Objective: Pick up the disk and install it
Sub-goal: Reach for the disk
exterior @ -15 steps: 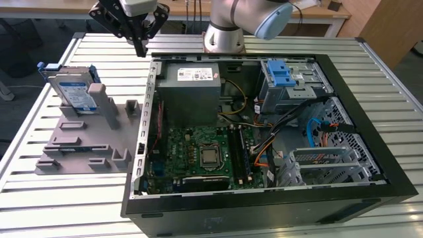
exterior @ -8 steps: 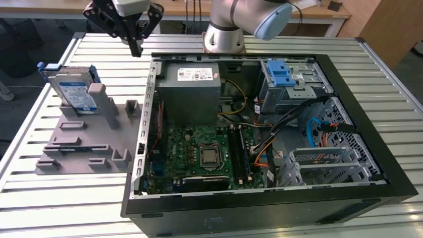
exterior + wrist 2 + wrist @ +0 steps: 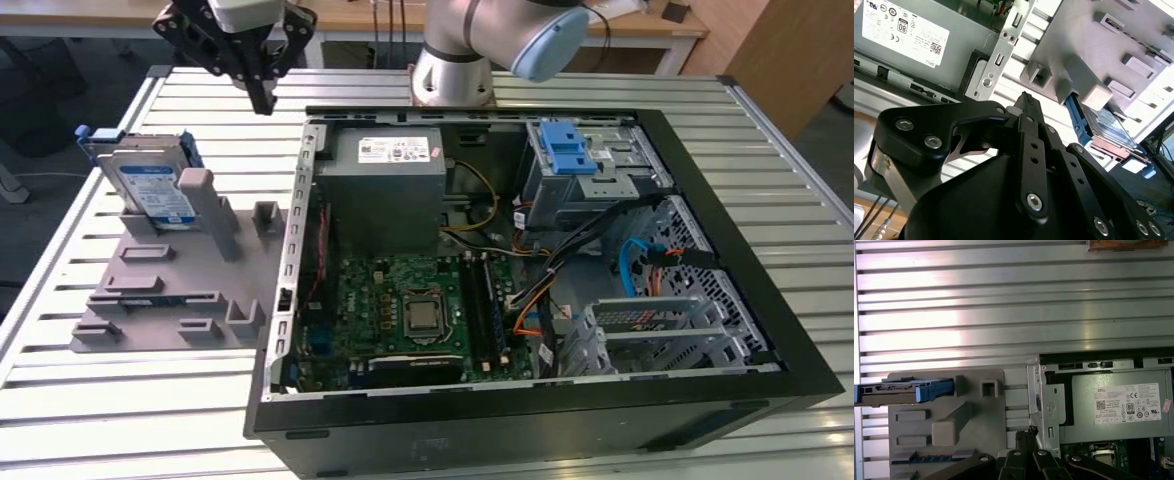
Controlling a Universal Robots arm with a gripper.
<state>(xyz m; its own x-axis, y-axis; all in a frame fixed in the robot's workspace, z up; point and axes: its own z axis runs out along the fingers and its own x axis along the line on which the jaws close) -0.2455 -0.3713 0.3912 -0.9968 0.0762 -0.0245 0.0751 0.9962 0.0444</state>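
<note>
disk [image 3: 151, 190] – upright in tray [image 3: 167, 305] slot | gripper [image 3: 262, 100] – clenched, empty, apart from disk

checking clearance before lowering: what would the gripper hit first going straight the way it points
The gripper would probably meet the table, in the strip between the grey tray and the computer case. Depth is unclear, so the case's wall might come first.

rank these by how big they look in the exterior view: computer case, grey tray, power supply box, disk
1. computer case
2. grey tray
3. power supply box
4. disk

The disk stands in the tray with its lower part hidden, so its place below the power supply box is less sure.
</note>
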